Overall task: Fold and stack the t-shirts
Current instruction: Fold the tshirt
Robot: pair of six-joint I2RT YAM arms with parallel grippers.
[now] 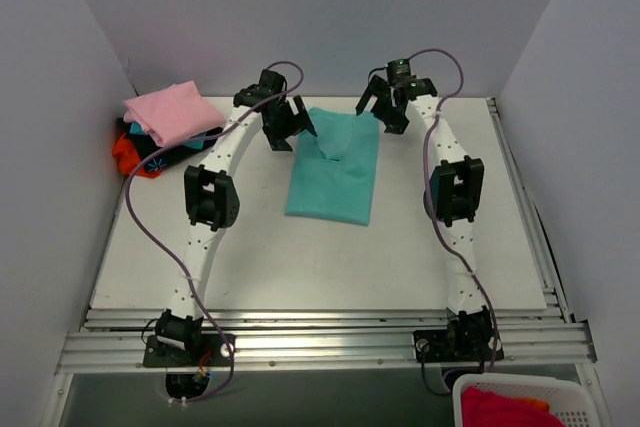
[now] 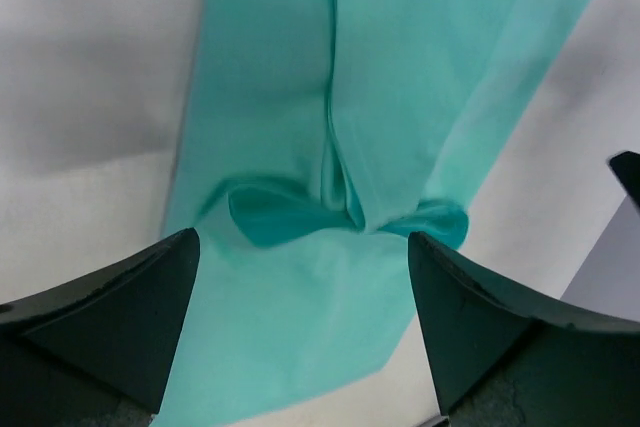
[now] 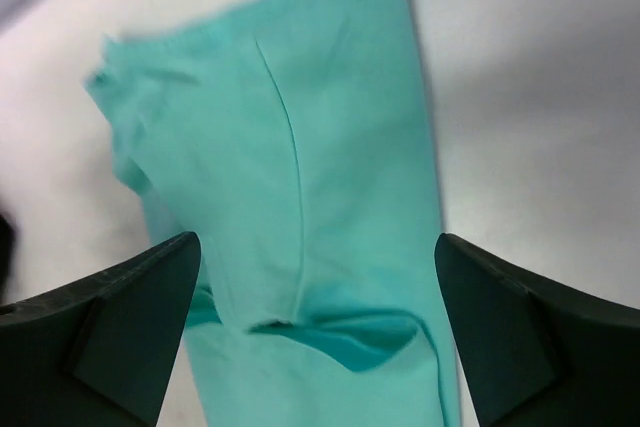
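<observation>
The teal t-shirt [image 1: 334, 167] lies on the table as a long folded strip with its sleeves turned in. My left gripper [image 1: 285, 129] hangs open over its far left corner, and the cloth [image 2: 300, 177] fills the gap between the fingers without being held. My right gripper [image 1: 385, 105] hangs open over the far right corner, with teal cloth [image 3: 290, 177] below it. A pale pink t-shirt [image 1: 172, 111] lies folded on top of the black t-shirt [image 1: 155, 150] and the orange-red t-shirt [image 1: 128, 154] at the far left.
A white basket [image 1: 522, 402] with red cloth inside stands off the table at the near right. Grey walls close in the left, back and right. The white tabletop [image 1: 330, 267] shows bare between the shirt and the arm bases.
</observation>
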